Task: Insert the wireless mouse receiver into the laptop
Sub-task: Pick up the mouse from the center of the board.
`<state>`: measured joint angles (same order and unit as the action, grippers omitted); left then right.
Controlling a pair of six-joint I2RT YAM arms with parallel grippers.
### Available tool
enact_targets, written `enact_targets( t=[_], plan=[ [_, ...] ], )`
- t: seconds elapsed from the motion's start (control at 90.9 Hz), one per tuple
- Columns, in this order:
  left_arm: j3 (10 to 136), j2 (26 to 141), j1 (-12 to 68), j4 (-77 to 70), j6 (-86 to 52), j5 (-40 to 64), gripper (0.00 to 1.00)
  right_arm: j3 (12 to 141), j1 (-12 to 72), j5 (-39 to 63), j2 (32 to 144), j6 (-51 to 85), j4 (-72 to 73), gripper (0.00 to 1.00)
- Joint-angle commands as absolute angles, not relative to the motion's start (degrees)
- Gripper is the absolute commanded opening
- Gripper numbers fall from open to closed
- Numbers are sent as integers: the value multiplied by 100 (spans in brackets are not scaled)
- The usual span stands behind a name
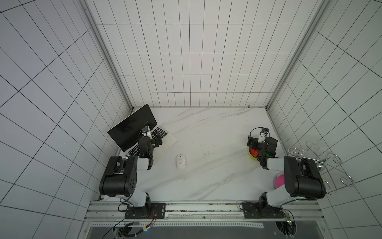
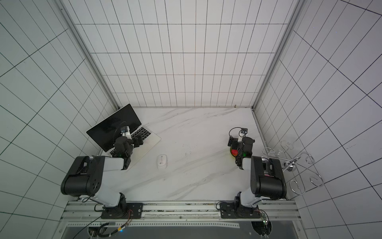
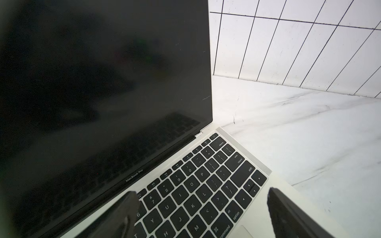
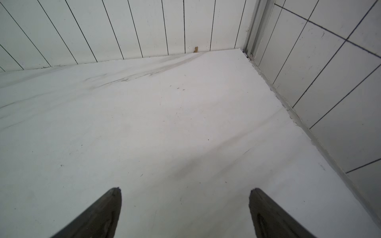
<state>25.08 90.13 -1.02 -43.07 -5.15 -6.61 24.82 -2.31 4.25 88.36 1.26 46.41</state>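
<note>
Hovering spread wide and empty, the left tool (image 3: 202,191) hangs over the laptop's (image 3: 103,82) keys. The right tool (image 4: 185,189), likewise spread and empty, hangs over the table (image 4: 165,123) near the right wall. The open laptop sits in the table's far left corner, with the mouse (image 1: 181,161) lying apart from it. The receiver cannot be made out.

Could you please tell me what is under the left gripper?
The laptop: the left gripper hangs open above its black keys. In both top views the left arm covers part of the keyboard; no receiver shows.
</note>
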Motion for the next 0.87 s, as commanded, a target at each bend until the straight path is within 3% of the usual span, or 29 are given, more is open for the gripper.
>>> enact_targets(
  t=[0.0,0.319,0.418,0.517,0.693,0.792,0.858],
  plan=[
    [2610,8938,-97,-4315,-553,-716,98,2492,-281,483,8811,105,4575,99],
    [2568,8904,-212,-4361,-610,-496,98,2534,-275,367,8802,130,4530,99],
    [2547,8487,-131,-4436,-401,-352,98,2673,-258,230,8279,143,4001,99],
    [3062,7452,199,-2538,-603,-1023,98,3118,-227,133,7247,461,2384,99],
    [3502,6447,1337,-130,-1531,-1765,98,3526,84,1191,6139,700,937,99],
    [3489,6233,1994,681,-2182,-1197,98,3644,842,1412,5947,690,301,99],
    [3496,6285,2448,1421,-2501,-980,98,3687,1807,1332,5918,697,-167,99]
  ],
)
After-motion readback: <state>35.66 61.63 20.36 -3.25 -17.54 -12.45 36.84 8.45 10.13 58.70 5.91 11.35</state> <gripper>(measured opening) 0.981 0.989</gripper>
